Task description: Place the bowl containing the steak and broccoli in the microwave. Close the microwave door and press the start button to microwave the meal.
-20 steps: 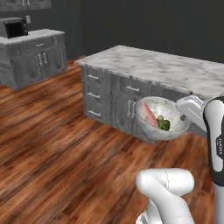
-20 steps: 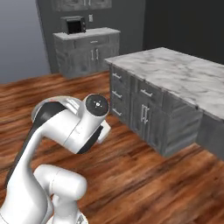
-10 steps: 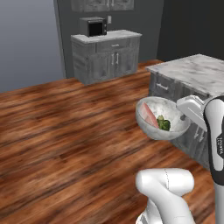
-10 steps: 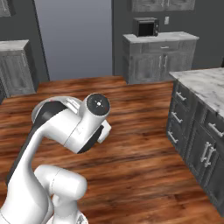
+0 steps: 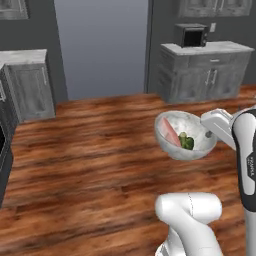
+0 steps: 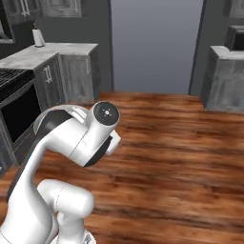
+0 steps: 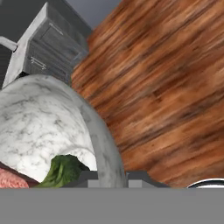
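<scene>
Wood plank floor [image 5: 90, 150] underneath, grey cabinets along the far wall, pale doorway panel [image 5: 102, 47] in the middle.

Count: one bowl [image 5: 185, 136], one steak [image 5: 170, 133], one broccoli [image 5: 186, 142]. One small dark microwave-like box [image 5: 190, 35] on the far cabinet top [image 5: 207, 47] at right of the left base view; door state not readable at that range. One stove front [image 6: 21, 112] at the left edge of the right base view, one white paper towel roll [image 6: 37, 37] on the counter beyond it.

Bowl carried in the air above the floor, well apart from every counter, mouth tipped toward the left base camera rather than level. Steak lying against the inner wall, long axis running diagonally from upper left to lower right in the left base view. Broccoli just beside the steak, at its right, low in the bowl.

Gripper [image 7: 109, 177] pinching the bowl rim: in the hand view one finger [image 7: 85, 177] inside, the other outside, marbled wall between them. White hand at the bowl's right edge in the left base view.
</scene>
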Robot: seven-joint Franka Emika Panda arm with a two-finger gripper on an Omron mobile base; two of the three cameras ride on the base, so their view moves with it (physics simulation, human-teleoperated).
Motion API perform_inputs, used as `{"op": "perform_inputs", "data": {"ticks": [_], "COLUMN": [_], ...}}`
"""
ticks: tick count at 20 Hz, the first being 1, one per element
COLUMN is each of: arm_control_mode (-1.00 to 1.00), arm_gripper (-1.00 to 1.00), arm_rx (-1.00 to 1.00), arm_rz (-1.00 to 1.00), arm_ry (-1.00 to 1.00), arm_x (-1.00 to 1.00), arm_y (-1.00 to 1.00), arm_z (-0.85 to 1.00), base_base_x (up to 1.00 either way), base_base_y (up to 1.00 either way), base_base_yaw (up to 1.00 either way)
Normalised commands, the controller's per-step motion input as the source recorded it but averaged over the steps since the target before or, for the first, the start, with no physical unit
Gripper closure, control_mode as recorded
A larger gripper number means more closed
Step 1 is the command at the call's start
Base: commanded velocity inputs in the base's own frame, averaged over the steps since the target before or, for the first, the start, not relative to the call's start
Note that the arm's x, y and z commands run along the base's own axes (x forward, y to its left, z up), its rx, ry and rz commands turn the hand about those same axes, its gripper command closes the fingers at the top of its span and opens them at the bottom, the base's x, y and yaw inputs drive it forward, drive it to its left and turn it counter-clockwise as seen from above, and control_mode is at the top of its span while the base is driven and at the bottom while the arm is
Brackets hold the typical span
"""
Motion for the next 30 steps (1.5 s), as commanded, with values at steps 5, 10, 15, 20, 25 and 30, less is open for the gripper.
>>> {"op": "perform_inputs", "data": {"ticks": [5,10,15,20,25,30], "arm_control_mode": [1.00,1.00,1.00,1.00,1.00,1.00], "arm_gripper": [1.00,1.00,1.00,1.00,1.00,1.00], "arm_rx": [0.00,0.00,0.00,0.00,0.00,0.00], "arm_rz": [0.00,0.00,0.00,0.00,0.00,0.00], "arm_ry": [0.00,0.00,0.00,0.00,0.00,0.00], "arm_x": [0.00,0.00,0.00,0.00,0.00,0.00], "arm_y": [0.00,0.00,0.00,0.00,0.00,0.00], "arm_z": [0.00,0.00,0.00,0.00,0.00,0.00], "base_base_x": [1.00,1.00,1.00,1.00,1.00,1.00], "base_base_y": [-0.28,-0.48,-0.31,-0.29,-0.46,-0.34], "base_base_yaw": [0.42,0.37,0.43,0.45,0.39,0.42]}}
